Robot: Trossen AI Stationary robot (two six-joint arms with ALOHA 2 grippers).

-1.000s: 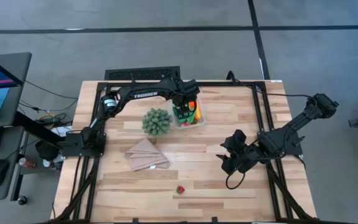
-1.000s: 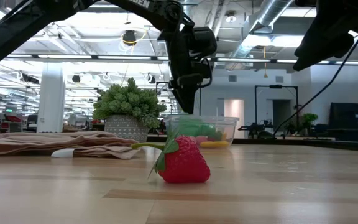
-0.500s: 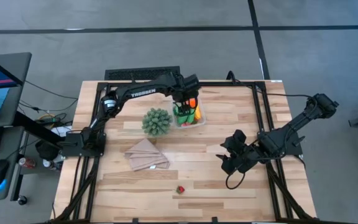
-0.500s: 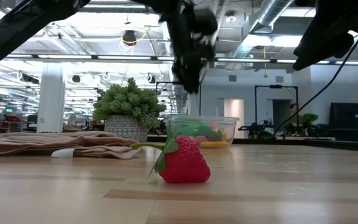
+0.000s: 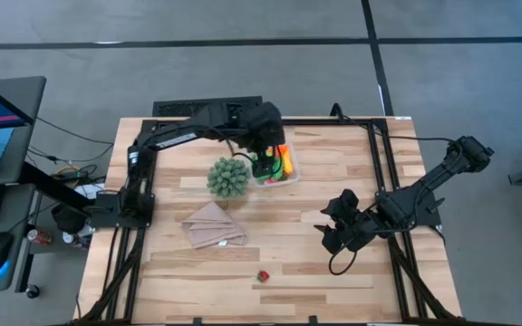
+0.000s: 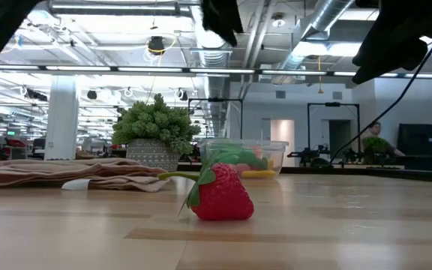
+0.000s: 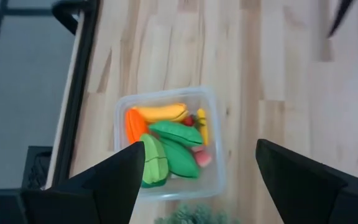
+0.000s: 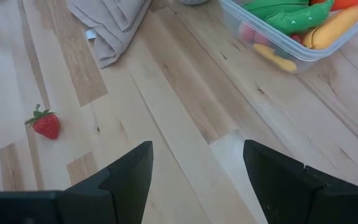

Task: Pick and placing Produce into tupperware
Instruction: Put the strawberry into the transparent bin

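No legible writing — tupperware (image 7: 209, 134), strawberry (image 8: 45, 123).

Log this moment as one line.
left hand open above tupperware | right hand open, idle | strawberry still out

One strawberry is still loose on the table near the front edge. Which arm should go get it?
Right, probably. The right end effector is open, empty and nearer the strawberry, which shows in its wrist view. The left end effector is open above the tupperware at the far side.
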